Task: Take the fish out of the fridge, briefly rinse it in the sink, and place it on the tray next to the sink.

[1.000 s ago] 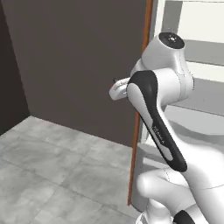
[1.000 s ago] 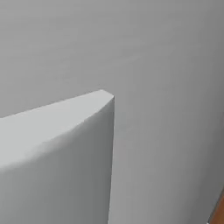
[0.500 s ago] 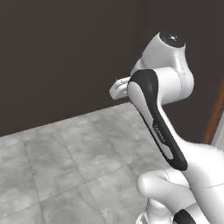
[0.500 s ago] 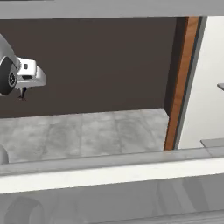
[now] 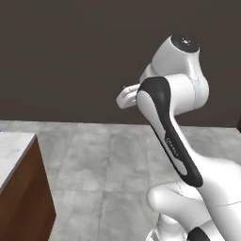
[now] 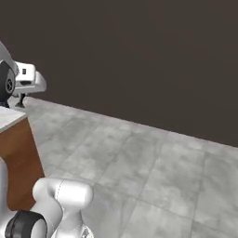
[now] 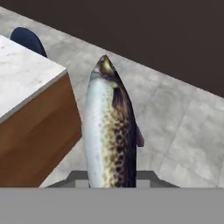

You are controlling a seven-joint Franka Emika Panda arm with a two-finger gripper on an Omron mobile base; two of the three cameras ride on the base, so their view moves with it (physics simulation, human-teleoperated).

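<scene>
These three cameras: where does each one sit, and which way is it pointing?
Left base view: behind the arm on its left, facing a dark wall and grey floor; the arm rises at the right.
Right base view: behind on the right, same wall and floor; the tool shows at the left edge.
Hand view: on the hand, looking along the held fish toward a marble-topped counter.
Shared: floor, wall, counter corner.

Fish standing lengthwise in the hand view

The fish [image 7: 109, 131] is pointing its head away from the camera, pale silvery belly facing left, brown speckled back facing right, a small fin jutting from its right side, its tail end running out of sight at the bottom.
</scene>
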